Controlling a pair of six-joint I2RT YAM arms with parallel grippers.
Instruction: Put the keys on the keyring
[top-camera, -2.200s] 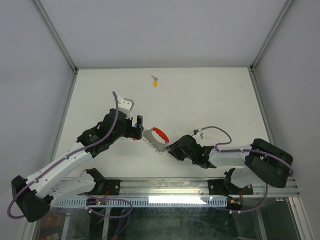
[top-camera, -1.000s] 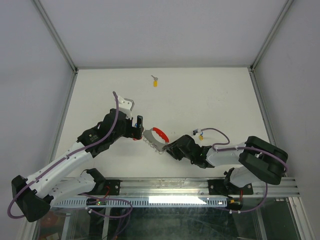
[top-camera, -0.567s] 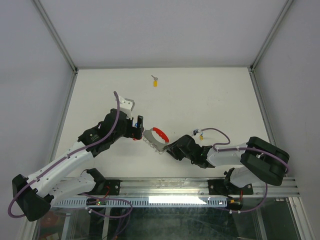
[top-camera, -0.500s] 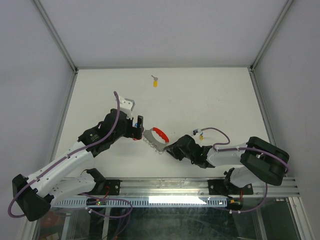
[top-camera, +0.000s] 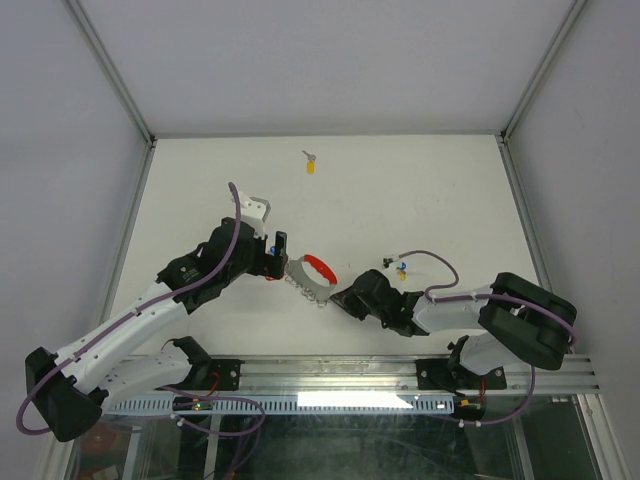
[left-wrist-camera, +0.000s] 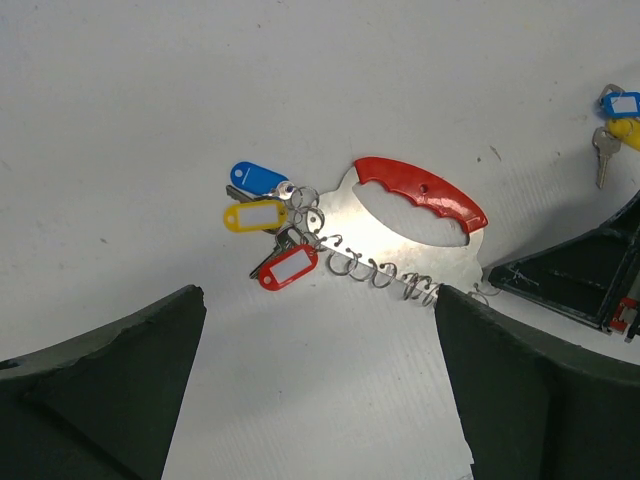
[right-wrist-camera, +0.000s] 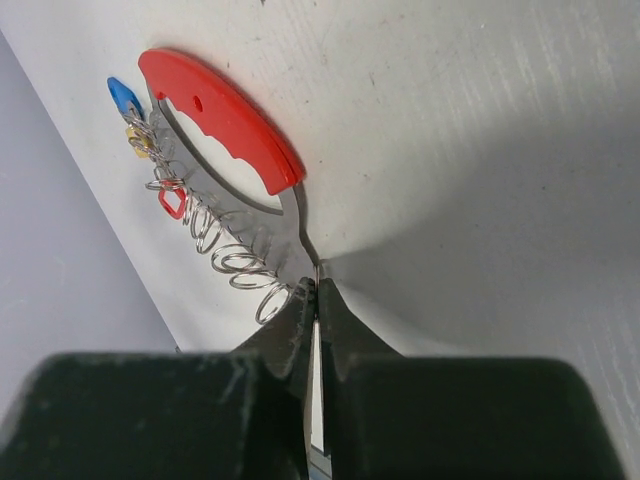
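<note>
The keyring (left-wrist-camera: 410, 235) (top-camera: 310, 275) is a silver plate with a curved red strip (left-wrist-camera: 425, 192) and a row of thin wire rings (left-wrist-camera: 385, 272). It lies between my grippers. Three keys with blue (left-wrist-camera: 258, 178), yellow (left-wrist-camera: 254, 215) and red (left-wrist-camera: 288, 268) tags hang at its left end. My right gripper (right-wrist-camera: 316, 290) is shut on the plate's thin right tip (top-camera: 335, 298). My left gripper (left-wrist-camera: 315, 400) is open above the table, just short of the rings; its fingers (left-wrist-camera: 95, 385) hold nothing. A blue and yellow key pair (top-camera: 400, 264) lies loose, also in the left wrist view (left-wrist-camera: 618, 118). A yellow-headed key (top-camera: 311, 165) lies far back.
The right arm's purple cable (top-camera: 430, 262) loops beside the loose key pair. Grey walls with metal frame posts (top-camera: 110, 75) enclose the white table (top-camera: 420, 190) on three sides. A metal rail (top-camera: 400, 375) runs along the near edge.
My right gripper has crept slightly left and closed on the keyring's tip. The keyring has not moved. The left arm has barely moved.
</note>
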